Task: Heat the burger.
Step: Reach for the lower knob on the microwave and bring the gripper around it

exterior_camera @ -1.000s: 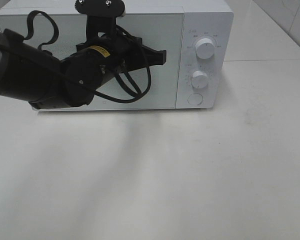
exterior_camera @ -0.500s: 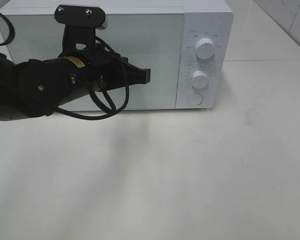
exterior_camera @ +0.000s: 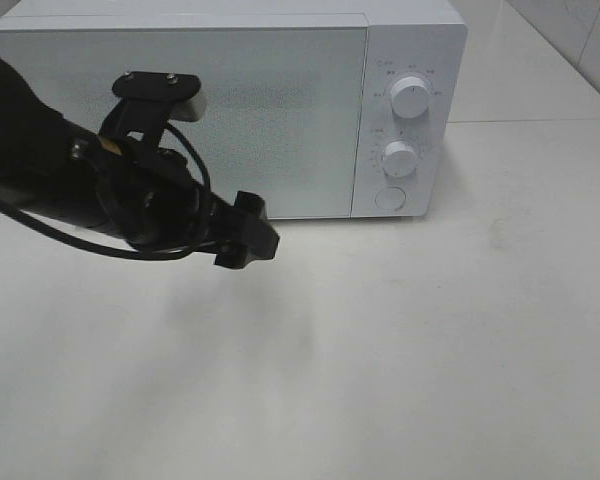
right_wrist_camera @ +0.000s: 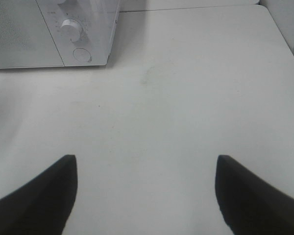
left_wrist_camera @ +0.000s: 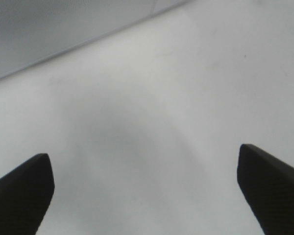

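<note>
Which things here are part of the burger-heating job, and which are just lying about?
Job: microwave, door shut; its upper knob, lower knob and round button; left gripper and right gripper, both open. No burger in view.
Just there: white table.

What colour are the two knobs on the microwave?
White; the knobs show best in the exterior high view.

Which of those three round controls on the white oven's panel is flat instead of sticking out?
The bottom button on the microwave: it lies flat, while the upper knob and the middle knob above it stick out.
</note>
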`<state>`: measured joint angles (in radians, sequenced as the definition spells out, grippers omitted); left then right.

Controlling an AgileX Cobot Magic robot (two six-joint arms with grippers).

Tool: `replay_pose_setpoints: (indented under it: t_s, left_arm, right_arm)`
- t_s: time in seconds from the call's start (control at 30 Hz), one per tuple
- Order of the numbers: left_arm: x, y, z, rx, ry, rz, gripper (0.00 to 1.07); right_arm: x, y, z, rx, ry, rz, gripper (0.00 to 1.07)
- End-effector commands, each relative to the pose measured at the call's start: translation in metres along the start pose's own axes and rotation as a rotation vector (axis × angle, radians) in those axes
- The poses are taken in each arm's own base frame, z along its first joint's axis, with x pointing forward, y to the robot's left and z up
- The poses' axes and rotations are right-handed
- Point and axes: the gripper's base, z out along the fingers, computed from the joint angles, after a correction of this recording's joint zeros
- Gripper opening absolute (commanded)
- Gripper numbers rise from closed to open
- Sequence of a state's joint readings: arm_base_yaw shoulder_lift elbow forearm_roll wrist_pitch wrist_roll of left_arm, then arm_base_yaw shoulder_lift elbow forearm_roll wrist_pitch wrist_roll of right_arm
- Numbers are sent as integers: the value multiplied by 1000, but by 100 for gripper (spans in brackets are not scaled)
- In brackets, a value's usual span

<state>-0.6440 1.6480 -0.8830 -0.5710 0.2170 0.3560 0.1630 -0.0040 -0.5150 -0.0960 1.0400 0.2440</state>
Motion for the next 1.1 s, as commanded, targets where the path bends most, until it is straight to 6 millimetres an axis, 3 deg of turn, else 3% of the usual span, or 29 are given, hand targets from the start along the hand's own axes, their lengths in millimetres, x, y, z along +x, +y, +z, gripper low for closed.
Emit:
replay_pose_setpoints:
  t_s: [0.03,0.17,0.5,0.57,0.6,0.67,0.8,0.87,0.97,1.1]
  left_arm:
    - [5,10,-12,12,84,-8,97]
    - [8,34,-37,17,190,-54,96]
    - [11,69,-93,0,236,-167,96]
    - [12,78,-117,-30,206,-193,96]
    - [12,78,-117,-30,206,-193,96]
    - [15,90,-146,-97,163,-220,96]
    - [18,95,-162,-145,139,-241,96]
    - [27,99,-191,-235,94,-274,96]
    - [30,99,-198,-256,83,-284,96]
    - [49,88,-219,-305,14,-301,96]
  right_arm:
    - [3,-1,-3,2,-20,-3,75]
    - [3,-1,-3,2,-20,-3,75]
    - [3,-1,-3,2,-20,-3,75]
    - [3,-1,-3,2,-20,-3,75]
    - [3,-1,-3,2,-20,-3,75]
    - [3,-1,-3,2,-20,-3,75]
    - [3,-1,-3,2,-19,-3,75]
    - [3,-1,-3,2,-19,-3,75]
    - [3,-1,-3,2,-19,-3,75]
    - [3,-1,-3,2,-19,-3,75]
